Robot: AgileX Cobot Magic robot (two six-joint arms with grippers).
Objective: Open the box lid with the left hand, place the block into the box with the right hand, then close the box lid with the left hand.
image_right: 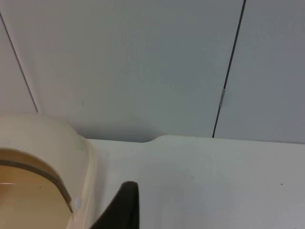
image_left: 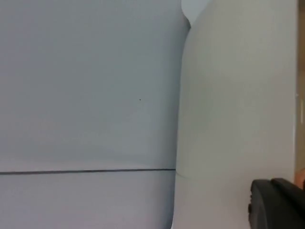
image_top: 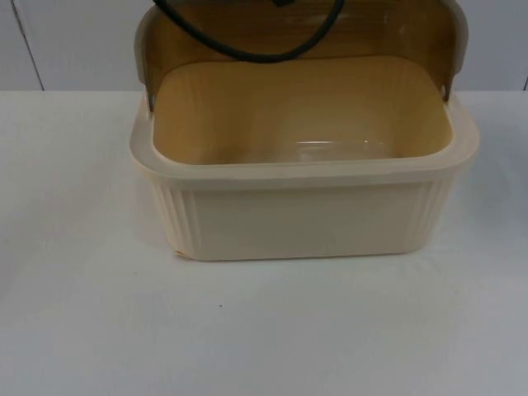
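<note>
One cream box [image_top: 305,210] stands on the white bench [image_top: 264,330], its back close to the grey wall [image_top: 66,41]. Its one lid [image_top: 301,33], tinted amber, is swung up and back, so the mouth is open and a bit of something orange-red can be seen inside. Bare bench lies in front of the box and at both sides.

The left pincer's fingertip [image_left: 276,202] sits just beside the box's pale outer wall [image_left: 238,119]; whether that pincer is clenched or released cannot be told. The right pincer's fingertip [image_right: 121,207] hangs near the box's rounded corner [image_right: 43,162], over bare bench; its state cannot be told either.
</note>
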